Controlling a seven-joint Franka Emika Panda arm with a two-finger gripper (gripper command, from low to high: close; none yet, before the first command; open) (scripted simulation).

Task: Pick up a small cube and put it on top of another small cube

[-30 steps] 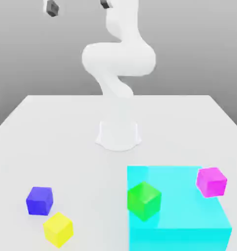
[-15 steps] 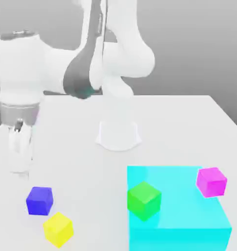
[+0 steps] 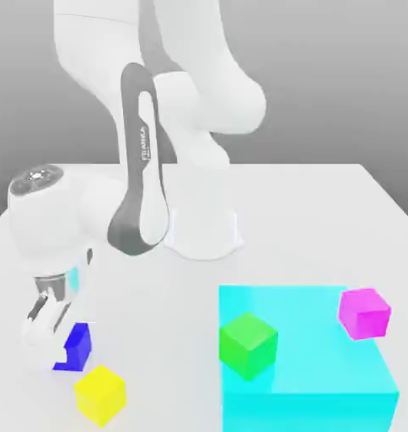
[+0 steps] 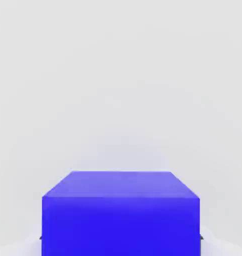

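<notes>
1. On the white table (image 3: 325, 194), take the cyan platform (image 3: 325, 380) as your landmark: it fills the near corner on the exterior view's right.
2. You see a green cube (image 3: 249, 344) at the platform's left edge and a magenta cube (image 3: 364, 313) on its far right part.
3. Well to the left of the platform a yellow cube (image 3: 99, 394) lies just beside the small cube (image 3: 75, 347), near enough to crowd it on the front side.
4. The small cube is plain deep blue, with flat faces and sharp edges, same size as the other cubes.
5. It rests on the table, far left of the platform, partly hidden behind the gripper (image 3: 47, 331).
6. The fingers (image 3: 40, 325) reach down on either side of the cube and stand close about it; you cannot tell if they already press it.
</notes>
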